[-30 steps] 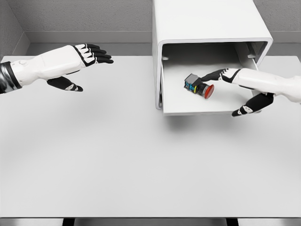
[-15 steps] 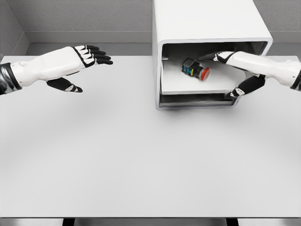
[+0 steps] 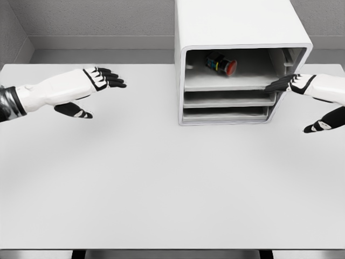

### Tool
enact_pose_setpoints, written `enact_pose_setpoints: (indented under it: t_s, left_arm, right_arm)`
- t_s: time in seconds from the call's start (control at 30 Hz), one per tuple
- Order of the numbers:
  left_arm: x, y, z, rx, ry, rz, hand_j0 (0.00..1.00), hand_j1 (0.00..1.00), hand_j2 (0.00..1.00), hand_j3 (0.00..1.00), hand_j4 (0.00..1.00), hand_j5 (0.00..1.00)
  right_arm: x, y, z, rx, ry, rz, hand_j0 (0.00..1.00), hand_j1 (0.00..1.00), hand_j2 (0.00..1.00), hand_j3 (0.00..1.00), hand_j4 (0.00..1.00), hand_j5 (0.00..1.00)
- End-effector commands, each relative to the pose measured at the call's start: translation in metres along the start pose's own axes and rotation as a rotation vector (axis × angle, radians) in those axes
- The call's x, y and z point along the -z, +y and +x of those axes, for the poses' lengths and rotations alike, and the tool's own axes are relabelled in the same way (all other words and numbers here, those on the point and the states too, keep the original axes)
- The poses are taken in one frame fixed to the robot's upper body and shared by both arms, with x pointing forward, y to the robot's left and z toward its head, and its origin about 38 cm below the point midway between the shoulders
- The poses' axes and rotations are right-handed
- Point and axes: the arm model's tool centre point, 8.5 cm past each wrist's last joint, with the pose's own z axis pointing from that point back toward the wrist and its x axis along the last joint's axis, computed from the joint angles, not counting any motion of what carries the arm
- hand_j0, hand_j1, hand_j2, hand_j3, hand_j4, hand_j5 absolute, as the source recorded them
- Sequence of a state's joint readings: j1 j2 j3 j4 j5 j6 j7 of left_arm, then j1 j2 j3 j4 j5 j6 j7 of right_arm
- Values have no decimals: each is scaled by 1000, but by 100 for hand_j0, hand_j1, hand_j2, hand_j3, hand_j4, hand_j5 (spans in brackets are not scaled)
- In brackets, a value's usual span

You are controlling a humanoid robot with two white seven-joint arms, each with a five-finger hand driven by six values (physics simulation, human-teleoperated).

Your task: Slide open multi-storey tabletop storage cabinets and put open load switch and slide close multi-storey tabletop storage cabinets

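Table [image 3: 161, 183] stretches bare and white from the near edge back to the cabinet [image 3: 237, 24], which stands at the far edge, right of middle, with its three trays pushed in flush with the front. Top tray [image 3: 226, 82] holds the switch [image 3: 221, 63], lying on its side deep inside with its red button toward the right. Right hand [image 3: 295, 83] sits lower and to the right of the switch, fingers extended, fingertips at the cabinet's right front edge, holding nothing. Left hand [image 3: 99, 78] hovers open over the table's far left, well apart from the cabinet.
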State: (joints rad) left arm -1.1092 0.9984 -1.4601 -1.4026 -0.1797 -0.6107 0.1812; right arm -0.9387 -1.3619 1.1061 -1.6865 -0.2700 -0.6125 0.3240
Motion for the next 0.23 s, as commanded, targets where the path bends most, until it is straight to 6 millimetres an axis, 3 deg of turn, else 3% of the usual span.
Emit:
enact_pose_setpoints:
  t_s: [0.0,0.2]
  left_arm:
    - [-6,8,-9,40,31,13,100,100,100,100,100,100]
    - [-23,-15,-26,18,105,-18,100,100,100,100,100,100]
  right_arm:
    - [-16,4,-4,12,46,16,100,100,100,100,100,100]
    - [-14,10,-5,25,42,27,100,100,100,100,100,100]
